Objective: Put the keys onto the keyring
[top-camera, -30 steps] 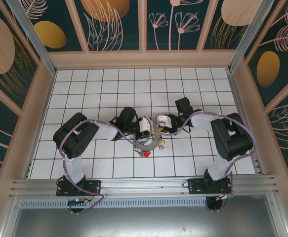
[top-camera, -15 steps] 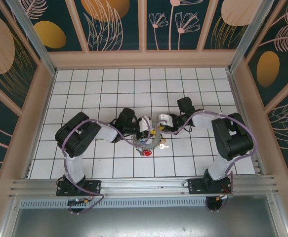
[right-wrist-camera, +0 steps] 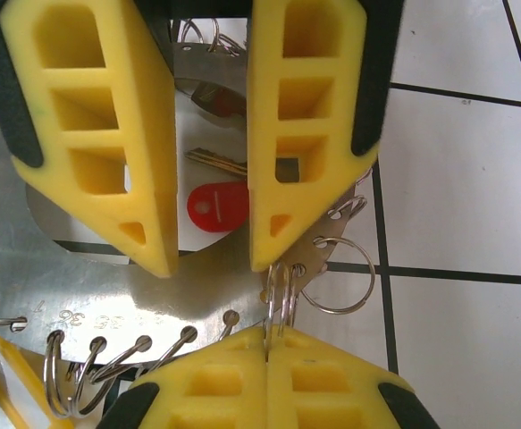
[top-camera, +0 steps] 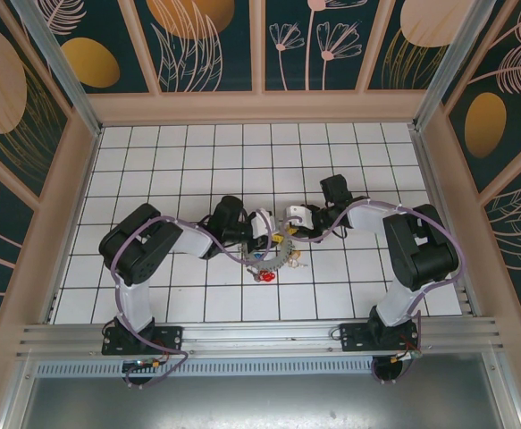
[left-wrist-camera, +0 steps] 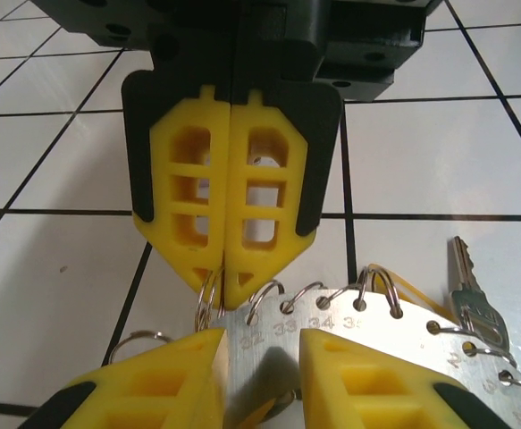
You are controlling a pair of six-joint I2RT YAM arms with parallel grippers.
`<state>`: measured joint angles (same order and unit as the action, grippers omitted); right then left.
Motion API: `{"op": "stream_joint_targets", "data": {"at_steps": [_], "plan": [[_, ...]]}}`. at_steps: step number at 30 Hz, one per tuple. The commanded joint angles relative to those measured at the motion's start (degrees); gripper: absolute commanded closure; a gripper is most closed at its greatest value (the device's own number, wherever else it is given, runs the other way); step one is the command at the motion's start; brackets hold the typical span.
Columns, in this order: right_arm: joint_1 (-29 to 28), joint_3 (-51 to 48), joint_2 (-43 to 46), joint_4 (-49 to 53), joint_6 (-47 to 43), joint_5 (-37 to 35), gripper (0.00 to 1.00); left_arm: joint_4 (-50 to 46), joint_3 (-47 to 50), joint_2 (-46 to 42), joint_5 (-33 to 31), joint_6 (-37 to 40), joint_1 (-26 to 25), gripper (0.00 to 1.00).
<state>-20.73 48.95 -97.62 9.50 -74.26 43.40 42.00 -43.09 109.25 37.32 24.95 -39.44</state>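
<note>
- White tiled floor [top-camera: 153, 179] with black grout lines, boxed in by dark floral wall panels [top-camera: 206, 45].
- Both of my arms reach in and meet mid-floor, wrists facing each other over the keyring [top-camera: 276, 259].
- keyring lies flat on the tiles at the centre. It is a silvery flat ring plate with stamped numbers and a row of small wire loops along its edge.
- My left gripper [left-wrist-camera: 262, 344] has its yellow pads spread apart, tips down at the keyring's band. Nothing is pinched between them.
- From the right wrist, the gap between those pads shows the ring's open centre, with a key blade and a red tag [right-wrist-camera: 217, 206] on the floor inside it.
- My right gripper [right-wrist-camera: 267, 335] has its pads pressed tight together, pinching a thin split ring [right-wrist-camera: 280, 295] that sits in a hole at the plate's rim.
- A second, bigger wire loop [right-wrist-camera: 345, 277] hangs off the rim just beside the pinched one.
- One silvery key [left-wrist-camera: 473, 299] lies on the tiles touching the plate's outer edge, blade pointing away from my left wrist.
- From above, a red tag lies on the floor just in front of the keyring, on the side nearer my bases.
</note>
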Motion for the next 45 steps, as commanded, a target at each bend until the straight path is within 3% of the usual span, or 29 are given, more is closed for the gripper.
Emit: {"op": "stream_joint_targets", "data": {"at_steps": [1,12,24,35,38,45], "plan": [[-0.23,1.37,1.01,1.95,-1.14,2.92,1.00,4.49,2.57,-3.62,-1.35,-0.96,-0.10,0.71],[-1.43,0.77,1.36,2.22,-1.65,2.50,1.00,4.82,0.19,-1.32,-0.20,-2.83,-0.08,0.64],[-0.75,0.03,2.26,0.31,-0.34,3.97,1.00,-1.51,-2.47,1.58,-0.14,1.72,-0.86,0.69],[-0.64,0.09,2.41,-0.26,0.39,5.66,1.00,0.12,-3.70,2.89,0.31,0.13,-1.32,0.86],[-0.64,-0.13,2.65,-0.52,0.60,5.78,1.00,-0.16,-3.77,3.01,1.03,0.70,-1.44,1.00],[0.37,-1.98,5.36,-1.34,2.41,5.49,0.97,9.04,0.71,-0.24,4.30,-4.07,-1.10,1.00]]}}
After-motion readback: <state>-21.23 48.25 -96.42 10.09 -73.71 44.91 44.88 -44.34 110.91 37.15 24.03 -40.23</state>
